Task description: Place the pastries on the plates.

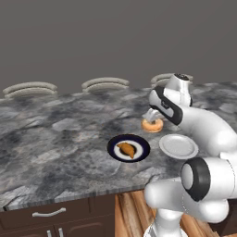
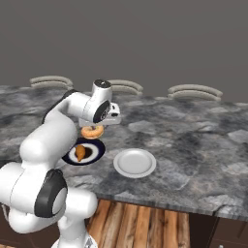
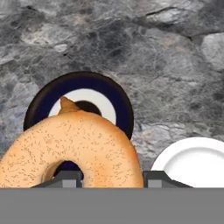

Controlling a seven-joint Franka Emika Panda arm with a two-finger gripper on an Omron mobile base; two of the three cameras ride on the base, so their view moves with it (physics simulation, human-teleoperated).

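Observation:
My gripper [image 1: 152,119] is shut on the tan ring doughnut [image 1: 152,125], holding it a little above the marble counter. In the hand view the doughnut [image 3: 83,140] sits large between the two fingertips [image 3: 68,177] and covers part of the navy plate [image 3: 118,98] below. The orange-brown croissant [image 1: 127,149] lies on that navy plate [image 1: 113,147], its tip [image 3: 66,105] poking out behind the doughnut. To the right of the navy plate, the plain white plate [image 1: 178,146] has nothing on it. From the right base view the doughnut [image 2: 92,131] hangs just beyond the navy plate [image 2: 97,151], left of the white plate [image 2: 134,162].
Grey ridged curved stool backs stand behind the counter. The counter's front edge runs just in front of both plates, with dark drawers [image 1: 48,213] and wooden floor below.

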